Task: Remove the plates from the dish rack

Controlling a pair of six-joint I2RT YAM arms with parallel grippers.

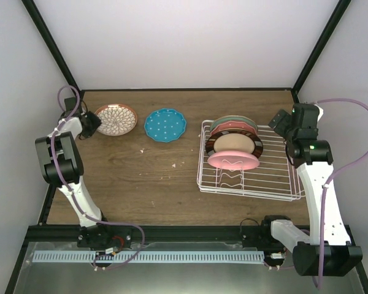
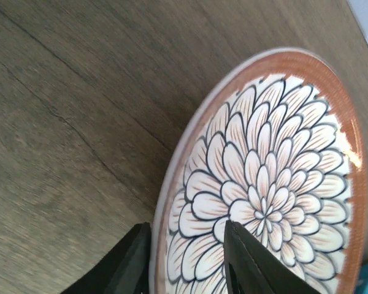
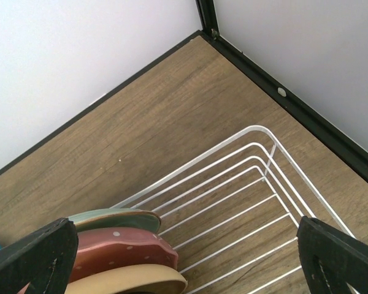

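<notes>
Four plates (image 1: 233, 144) stand in the dish rack (image 1: 276, 184) at three o'clock. Two lie flat on the table (image 1: 141, 177): the teal plate (image 1: 165, 124) near twelve, the petal-patterned plate (image 1: 116, 118) at ten. My left gripper (image 2: 187, 245) sits astride that plate's nine o'clock rim, fingers narrowly parted, not pinching. I read this as the release: widen, lift straight off, no dragging. The right gripper (image 1: 279, 122) hovers at the rack's two o'clock corner, fingers wide, holding nothing.
</notes>
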